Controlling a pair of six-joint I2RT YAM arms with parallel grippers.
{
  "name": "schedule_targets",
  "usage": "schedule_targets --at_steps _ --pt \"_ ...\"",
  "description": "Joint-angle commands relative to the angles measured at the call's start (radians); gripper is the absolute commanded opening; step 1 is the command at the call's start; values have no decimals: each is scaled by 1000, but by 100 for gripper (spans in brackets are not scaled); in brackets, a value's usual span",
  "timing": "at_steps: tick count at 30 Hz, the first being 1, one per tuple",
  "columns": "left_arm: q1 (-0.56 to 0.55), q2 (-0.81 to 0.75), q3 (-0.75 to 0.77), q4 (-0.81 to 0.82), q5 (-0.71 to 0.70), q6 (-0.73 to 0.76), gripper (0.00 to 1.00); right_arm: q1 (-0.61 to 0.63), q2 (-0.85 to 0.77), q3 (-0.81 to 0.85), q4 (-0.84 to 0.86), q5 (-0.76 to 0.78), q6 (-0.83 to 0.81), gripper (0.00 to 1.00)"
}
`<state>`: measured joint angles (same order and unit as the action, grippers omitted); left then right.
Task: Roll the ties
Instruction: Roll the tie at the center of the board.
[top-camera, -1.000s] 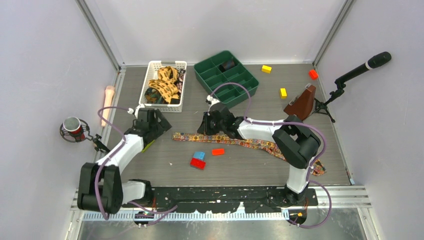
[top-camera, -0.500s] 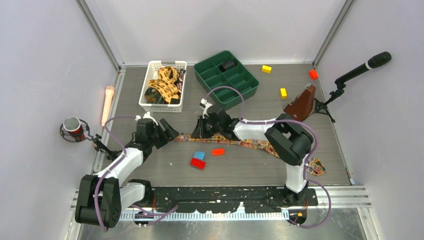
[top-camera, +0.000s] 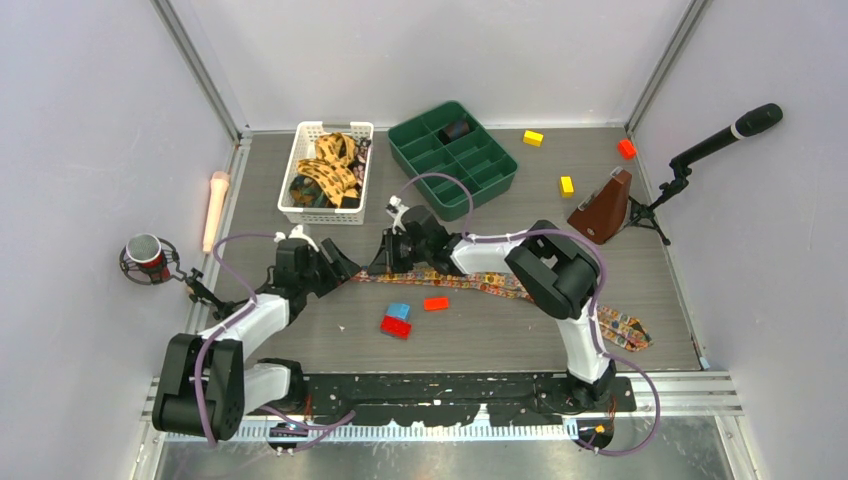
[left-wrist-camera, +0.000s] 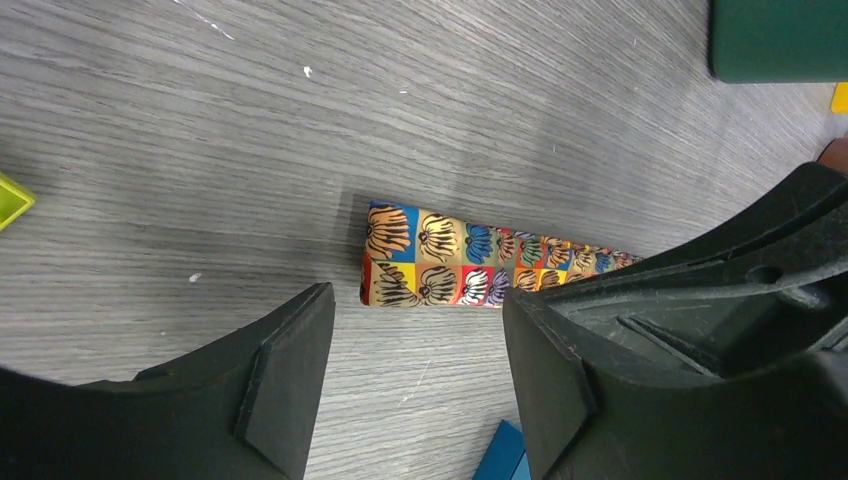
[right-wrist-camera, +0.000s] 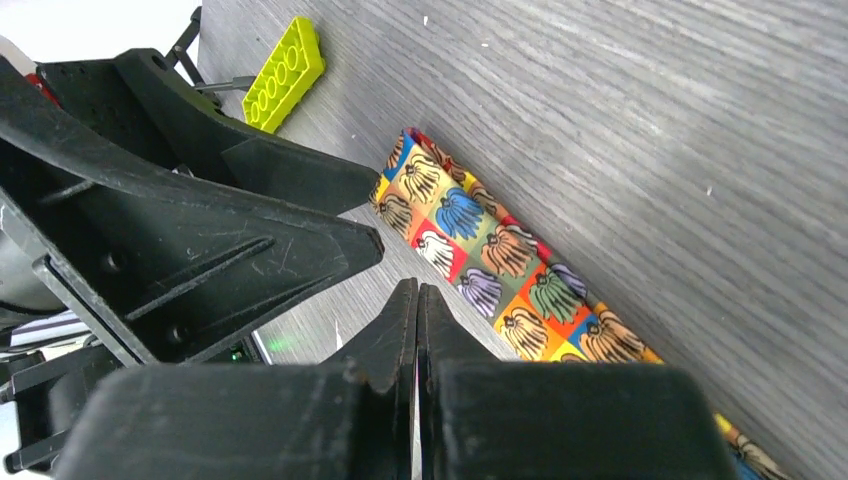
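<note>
Bunched ties (top-camera: 327, 170) in white basket (top-camera: 318, 217)

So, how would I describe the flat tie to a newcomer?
Find the white basket at the far left of the table. In front of it, one tie lies stretched flat, running toward the near right corner. Unlike the ties bunched in the basket, it shows small multicoloured squares.

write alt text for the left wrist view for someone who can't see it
The blunt end of a colourful patterned tie lies flat on a grey wood-grain table, just beyond the open black fingers of the left gripper. A green tray corner shows top right, and part of a blue block at the bottom edge.
</note>
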<state>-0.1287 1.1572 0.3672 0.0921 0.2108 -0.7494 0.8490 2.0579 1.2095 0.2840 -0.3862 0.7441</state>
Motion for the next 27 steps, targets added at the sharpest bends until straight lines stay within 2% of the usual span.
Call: schedule_targets --at_steps 1,12,27 --pt "1 10 6 72 1 18 64 3 20 61 11 5 9 0" --pt "3 13 29 56 -37 19 62 3 80 90 -23 42 1 0" --pt "10 46 115 -143 -231 11 52 4 90 94 -92 104 -28 0"
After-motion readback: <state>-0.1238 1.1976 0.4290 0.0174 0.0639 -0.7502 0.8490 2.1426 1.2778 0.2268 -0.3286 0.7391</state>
